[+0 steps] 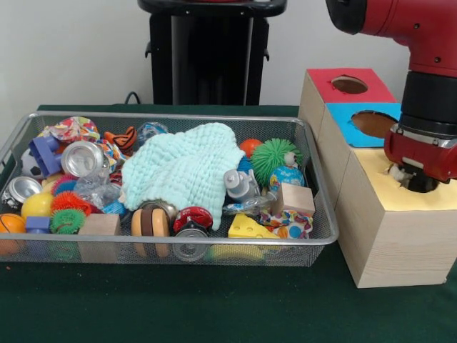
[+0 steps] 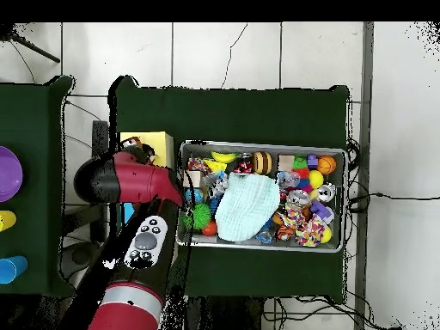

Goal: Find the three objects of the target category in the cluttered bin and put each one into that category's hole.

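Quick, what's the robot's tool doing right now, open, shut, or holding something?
Tool: cannot be told; it sits down at the yellow box, tips hidden.

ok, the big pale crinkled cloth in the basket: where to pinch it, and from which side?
Come straight down on the cloth and pinch a raised fold near its middle, where it is heaped highest above the toys. The wire basket walls rule out a side approach, and its edges drape among clutter. The gripper is now at the yellow box, fingers hidden.

We see a shiny wire metal bin [image 1: 314, 239] beside the claw [image 1: 413, 179], a soft bumpy cloth [image 1: 186, 168] inside it, and a smooth wooden box [image 1: 393, 246] under the claw.
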`<state>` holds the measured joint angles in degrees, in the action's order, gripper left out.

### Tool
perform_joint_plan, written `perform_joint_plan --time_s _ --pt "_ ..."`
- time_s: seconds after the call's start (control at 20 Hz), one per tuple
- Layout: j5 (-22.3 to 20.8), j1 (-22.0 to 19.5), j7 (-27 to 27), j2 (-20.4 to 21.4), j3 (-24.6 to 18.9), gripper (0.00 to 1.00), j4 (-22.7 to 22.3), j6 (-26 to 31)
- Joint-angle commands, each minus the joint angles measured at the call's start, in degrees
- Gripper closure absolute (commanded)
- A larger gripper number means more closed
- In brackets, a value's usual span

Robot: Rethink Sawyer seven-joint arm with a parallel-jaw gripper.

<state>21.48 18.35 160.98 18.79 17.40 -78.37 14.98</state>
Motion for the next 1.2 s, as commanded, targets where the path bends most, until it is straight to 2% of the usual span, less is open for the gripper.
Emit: perform_joint_plan --time_s 0.05,0.3,0.35,0.75,1.2 --pt "3.75 0.74 9.34 -10.2 -3.7 1.0 1.71 -0.55" --pt "4.69 2.15 10.25 -3.7 -2.33 1.0 -1.43 6.54" --pt "4.91 2.86 10.85 -3.21 -1.26 1.0 -1.31 6.9" --pt "6.42 2.66 10.93 0.09 -1.55 1.0 -3.98 6.97" --pt "6.6 3.13 10.47 1.92 0.21 1.0 -3.47 10.32"
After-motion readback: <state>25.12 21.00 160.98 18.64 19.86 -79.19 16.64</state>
